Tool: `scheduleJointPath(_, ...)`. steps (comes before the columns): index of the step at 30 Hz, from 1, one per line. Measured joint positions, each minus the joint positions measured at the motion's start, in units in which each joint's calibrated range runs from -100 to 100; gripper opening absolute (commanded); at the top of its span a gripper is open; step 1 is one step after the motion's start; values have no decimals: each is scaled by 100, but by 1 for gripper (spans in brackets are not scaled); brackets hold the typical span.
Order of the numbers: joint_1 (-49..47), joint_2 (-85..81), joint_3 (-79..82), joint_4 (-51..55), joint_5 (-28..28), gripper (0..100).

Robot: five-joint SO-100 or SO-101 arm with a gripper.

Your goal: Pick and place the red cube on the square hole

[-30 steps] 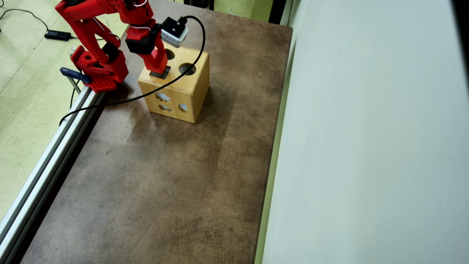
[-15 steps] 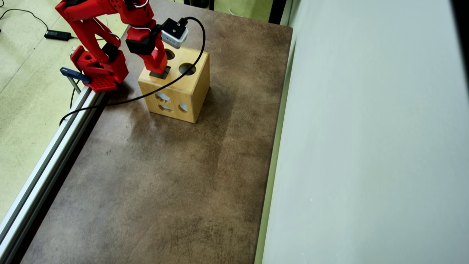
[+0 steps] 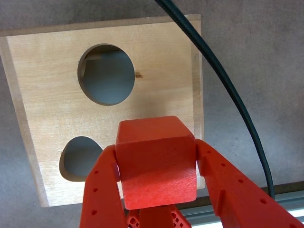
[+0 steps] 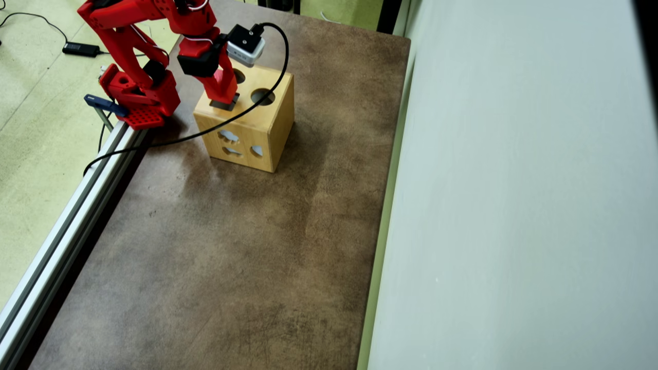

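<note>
The pick looks done and only the drop remains: the hand grips the red cube just above the wooden shape-sorter box, over the square hole toward the box top's nine-o'clock corner in the overhead view.

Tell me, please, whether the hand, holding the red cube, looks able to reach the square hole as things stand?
Probably yes: the hand grips the red cube right above the square hole on the wooden box, nothing between.
</note>
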Motion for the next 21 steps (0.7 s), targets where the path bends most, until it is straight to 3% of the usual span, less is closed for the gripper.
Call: scheduleJointPath(21,0,0,542,-97,0,2)
